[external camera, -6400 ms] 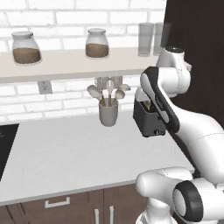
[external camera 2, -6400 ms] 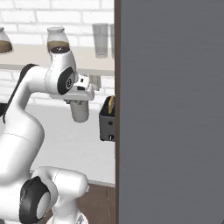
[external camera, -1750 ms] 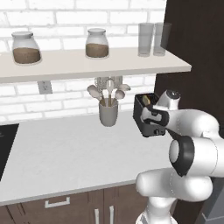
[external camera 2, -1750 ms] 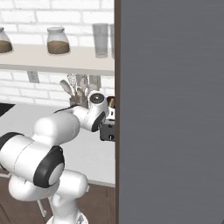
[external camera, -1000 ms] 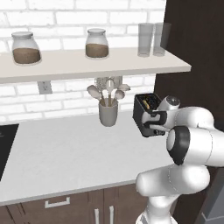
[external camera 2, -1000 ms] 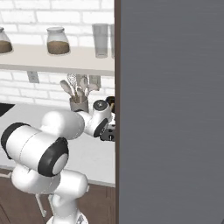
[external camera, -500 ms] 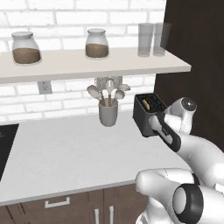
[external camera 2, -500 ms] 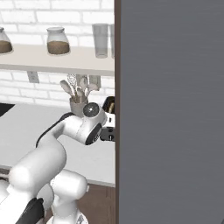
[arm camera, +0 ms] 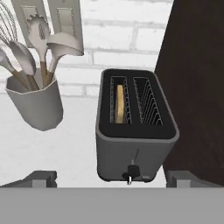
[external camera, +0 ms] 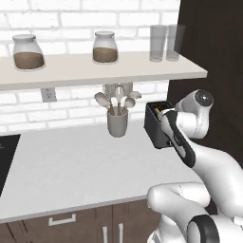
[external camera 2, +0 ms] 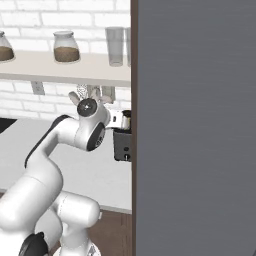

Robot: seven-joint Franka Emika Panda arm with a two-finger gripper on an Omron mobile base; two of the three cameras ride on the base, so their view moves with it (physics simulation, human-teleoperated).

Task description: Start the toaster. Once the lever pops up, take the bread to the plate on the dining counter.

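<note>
The toaster [arm camera: 135,135] is standing on the white table [external camera: 71,171], hard against a dark wall panel [arm camera: 197,87] on one side, with a grey utensil cup [arm camera: 35,105] near its other side. The bread [arm camera: 119,103] is sitting upright in one toaster slot; the second slot is showing bare wire. The tool [arm camera: 109,178] is hovering in front of the toaster's lever, its jaws spread wide and gripping nothing.

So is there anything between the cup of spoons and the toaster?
No. In the hand view, just bare white counter lies between the grey utensil cup and the toaster; they stand apart, not touching.
</note>
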